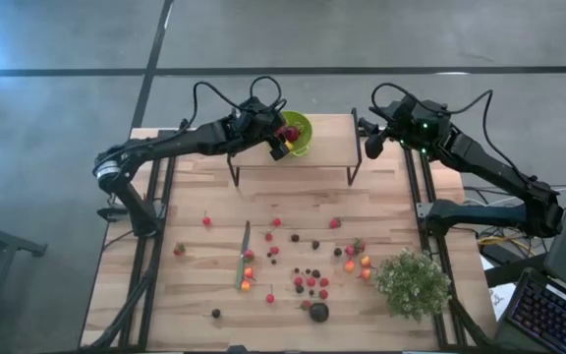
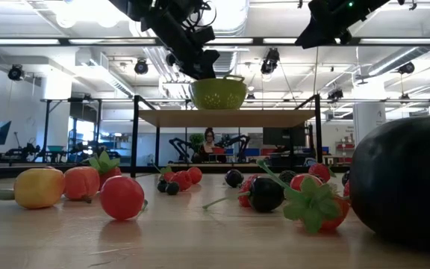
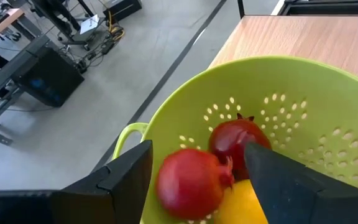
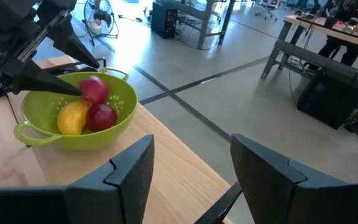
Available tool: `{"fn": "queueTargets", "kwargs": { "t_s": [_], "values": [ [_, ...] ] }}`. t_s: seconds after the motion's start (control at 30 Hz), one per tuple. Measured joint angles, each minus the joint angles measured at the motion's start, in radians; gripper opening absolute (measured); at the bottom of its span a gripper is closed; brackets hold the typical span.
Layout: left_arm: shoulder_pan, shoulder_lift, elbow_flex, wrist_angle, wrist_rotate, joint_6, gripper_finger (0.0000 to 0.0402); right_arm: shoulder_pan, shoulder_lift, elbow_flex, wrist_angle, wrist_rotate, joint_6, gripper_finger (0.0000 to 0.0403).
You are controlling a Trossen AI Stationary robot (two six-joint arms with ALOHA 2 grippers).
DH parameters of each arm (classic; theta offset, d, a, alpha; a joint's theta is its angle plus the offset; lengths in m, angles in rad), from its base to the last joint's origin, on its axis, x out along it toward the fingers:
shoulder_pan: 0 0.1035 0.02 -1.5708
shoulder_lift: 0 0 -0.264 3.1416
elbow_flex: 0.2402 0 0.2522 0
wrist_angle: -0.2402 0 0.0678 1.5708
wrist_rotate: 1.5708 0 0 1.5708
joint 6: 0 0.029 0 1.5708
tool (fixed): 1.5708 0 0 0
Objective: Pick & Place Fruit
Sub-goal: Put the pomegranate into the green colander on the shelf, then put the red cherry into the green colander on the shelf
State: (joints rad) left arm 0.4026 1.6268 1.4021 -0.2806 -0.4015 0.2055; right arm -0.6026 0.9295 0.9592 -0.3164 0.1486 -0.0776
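Note:
A lime-green colander (image 1: pixel 305 136) stands on a raised wooden shelf (image 1: pixel 327 149) at the table's far side. It holds two red fruits (image 3: pixel 238 138) and a yellow one (image 4: pixel 72 117). My left gripper (image 3: pixel 199 149) hangs open over the colander. Its fingers stand on either side of the upper red fruit (image 3: pixel 191 183), which rests on the other fruit. My right gripper (image 4: pixel 191 180) hovers open and empty by the shelf's right end (image 1: pixel 373 146). Several small red, dark and orange fruit (image 1: pixel 308 280) lie on the table's near half. My left gripper comes at the colander slanting down from the table's left, with its fingers (image 4: pixel 67 87) close beside the upper red fruit. Whether either finger touches the fruit I cannot tell.
A green-handled knife (image 1: pixel 244 258) lies among the loose fruit. A bushy pale-green plant (image 1: pixel 413 283) stands at the near right. A bigger dark round fruit (image 1: pixel 318 312) sits near the front edge. The shelf rests on thin dark legs (image 1: pixel 232 175).

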Motion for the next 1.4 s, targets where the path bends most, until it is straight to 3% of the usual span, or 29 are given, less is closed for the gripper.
{"fn": "queueTargets", "kwargs": {
  "t_s": [0.2, 0.6, 0.9, 1.27, 1.4],
  "values": [
    [-0.001, -0.02, 0.025, -0.06, 0.0, 0.007, 0.0262, 0.0, 0.0, 0.0, 0.0, 0.0, 0.0, 0.0222],
    [-0.074, -0.108, 0.156, -0.457, 0.001, -0.016, 0.0263, 0.0, 0.0, 0.0, 0.0, 0.001, -0.004, 0.0257],
    [-0.169, -0.207, 0.13, -0.707, 0.019, -0.15, 0.0263, 0.0, 0.001, 0.0, -0.001, 0.0, -0.005, 0.0289],
    [-0.293, -0.239, 0.126, -1.041, 0.025, -0.345, 0.0263, 0.0, 0.002, 0.0, -0.002, 0.0, -0.011, 0.033],
    [-0.336, -0.256, 0.065, -1.073, 0.052, -0.389, 0.0263, 0.0, 0.002, 0.0, -0.002, 0.0, -0.009, 0.0345]
  ]
}}
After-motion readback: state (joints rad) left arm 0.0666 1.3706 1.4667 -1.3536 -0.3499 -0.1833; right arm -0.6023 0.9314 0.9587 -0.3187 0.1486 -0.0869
